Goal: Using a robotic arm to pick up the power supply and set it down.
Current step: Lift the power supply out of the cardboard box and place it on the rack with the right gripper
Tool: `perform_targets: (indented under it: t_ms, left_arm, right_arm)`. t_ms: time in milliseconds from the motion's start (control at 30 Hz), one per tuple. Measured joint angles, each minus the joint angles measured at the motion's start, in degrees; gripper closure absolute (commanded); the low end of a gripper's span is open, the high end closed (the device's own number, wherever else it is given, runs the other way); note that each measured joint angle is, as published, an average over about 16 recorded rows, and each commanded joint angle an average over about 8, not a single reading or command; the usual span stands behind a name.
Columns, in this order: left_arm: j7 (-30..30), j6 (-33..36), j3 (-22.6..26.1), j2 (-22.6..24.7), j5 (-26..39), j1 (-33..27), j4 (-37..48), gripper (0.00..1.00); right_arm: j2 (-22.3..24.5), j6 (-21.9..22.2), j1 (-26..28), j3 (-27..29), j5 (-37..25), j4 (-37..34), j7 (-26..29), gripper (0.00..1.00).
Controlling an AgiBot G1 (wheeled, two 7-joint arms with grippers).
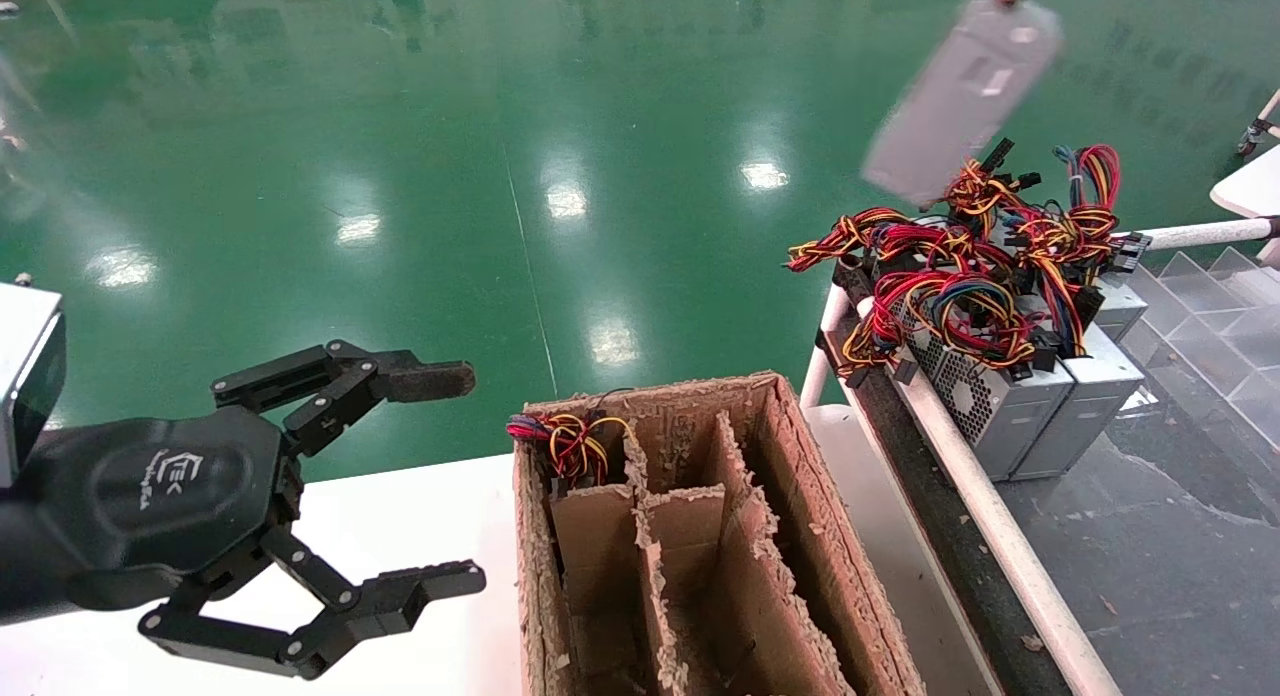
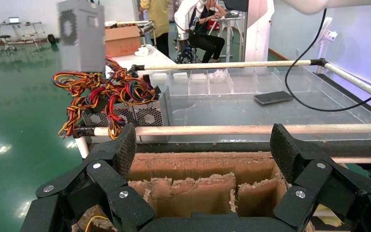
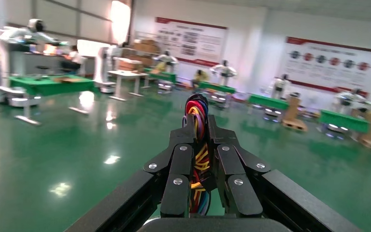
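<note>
The power supply (image 1: pixel 962 96), a grey metal box, hangs tilted in the air at the top right, above the pile of other units. It also shows in the left wrist view as the power supply (image 2: pixel 81 34). My right gripper (image 3: pixel 200 121) is shut on its knot of red, yellow and black wires (image 3: pixel 196 108); the box itself is hidden in that view. The right gripper is outside the head view. My left gripper (image 1: pixel 445 479) stands open and empty over the white table, left of the cardboard box. In its own view the left gripper (image 2: pixel 204 145) faces that box.
The worn cardboard box (image 1: pixel 650 388) has dividers; wires (image 1: pixel 570 441) stick out of its far-left compartment. Grey units with loose coloured wire loops (image 1: pixel 1010 396) lie on the rack at the right, behind a white rail (image 1: pixel 985 496). A phone (image 2: pixel 273 97) lies on clear trays.
</note>
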Motion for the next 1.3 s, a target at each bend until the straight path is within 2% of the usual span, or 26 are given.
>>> perform_targets:
  t_ms: [333, 633, 1000, 1300]
  left_arm:
    - [0.0, 0.0, 0.0, 0.0, 0.0, 0.0, 0.0, 0.00]
    - [0.0, 0.0, 0.0, 0.0, 0.0, 0.0, 0.0, 0.00]
    - [0.0, 0.0, 0.0, 0.0, 0.0, 0.0, 0.0, 0.00]
    - [0.0, 0.0, 0.0, 0.0, 0.0, 0.0, 0.0, 0.00]
  right_arm:
    - [5.7, -2.5, 4.6, 0.1, -1.8, -13.4, -6.3, 1.00]
    - [11.3, -5.8, 5.8, -0.2, -3.0, -22.0, -10.4, 1.00]
    - [16.6, -12.8, 3.7, -0.6, -3.6, -27.5, -14.2, 1.00]
    - [17.4, -17.1, 0.6, -1.1, -4.3, -29.3, -18.3, 1.00]
